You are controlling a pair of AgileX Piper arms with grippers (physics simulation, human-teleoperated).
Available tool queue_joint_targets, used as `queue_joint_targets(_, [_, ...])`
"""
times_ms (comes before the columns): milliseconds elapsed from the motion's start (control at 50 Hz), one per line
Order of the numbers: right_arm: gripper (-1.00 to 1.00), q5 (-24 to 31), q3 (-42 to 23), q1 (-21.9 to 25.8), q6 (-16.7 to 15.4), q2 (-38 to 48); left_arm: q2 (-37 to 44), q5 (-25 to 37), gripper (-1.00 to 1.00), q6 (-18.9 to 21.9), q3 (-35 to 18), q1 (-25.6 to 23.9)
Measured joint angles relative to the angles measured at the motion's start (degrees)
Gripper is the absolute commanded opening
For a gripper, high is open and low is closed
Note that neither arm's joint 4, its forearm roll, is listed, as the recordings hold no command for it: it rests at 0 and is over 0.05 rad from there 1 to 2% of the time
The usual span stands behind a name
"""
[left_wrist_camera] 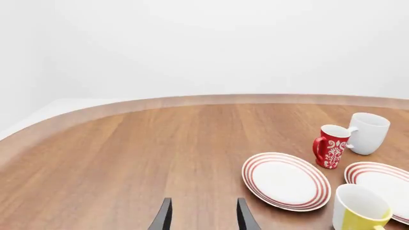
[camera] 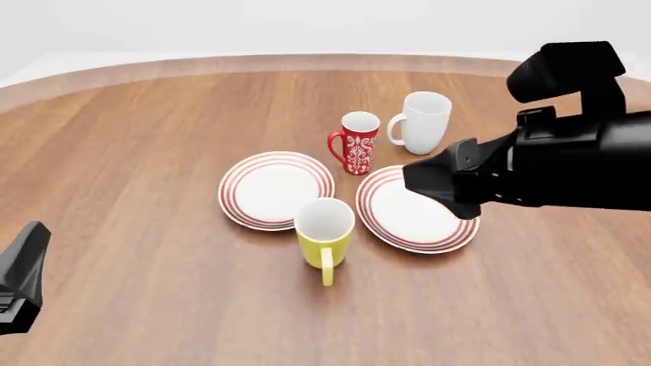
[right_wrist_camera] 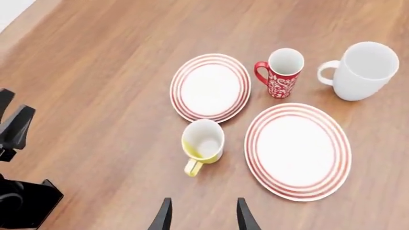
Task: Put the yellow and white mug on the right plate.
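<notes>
The yellow and white mug (camera: 325, 230) stands upright on the wooden table between and just in front of the two red-ringed plates, with its handle toward the near side. It also shows in the right wrist view (right_wrist_camera: 203, 140) and the left wrist view (left_wrist_camera: 359, 211). The right plate (camera: 415, 211) lies bare just right of the mug and shows in the right wrist view (right_wrist_camera: 298, 151). My right gripper (right_wrist_camera: 203, 216) is open and empty, held high over the table to the right of the mug. My left gripper (left_wrist_camera: 203, 216) is open and empty, far left of the mug.
The smaller twin plate (camera: 276, 189) lies left of the mug. A red patterned mug (camera: 356, 142) and a taller white mug (camera: 422, 122) stand behind the plates. My right arm (camera: 539, 164) hangs over the right plate's far right side. My left arm (camera: 23, 278) sits at the near left edge.
</notes>
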Motion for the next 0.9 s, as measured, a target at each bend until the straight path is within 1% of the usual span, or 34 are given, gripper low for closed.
queue_joint_targets(180, [1.00,-2.2,-0.2,2.1,1.7,3.3,0.0,0.0,1.00,0.0,0.0,0.0])
queue_joint_targets(440, [1.00,-7.5,0.8,5.0,3.8,8.6,0.0,0.0,1.00,0.0,0.0,0.0])
queue_joint_targets(660, [1.00,-11.5,2.7,5.0,4.6,11.1,0.0,0.0,1.00,0.0,0.0,0.0])
queue_joint_targets(900, [1.00,-15.1,4.2,3.6,5.6,13.0,0.0,0.0,1.00,0.0,0.0,0.0])
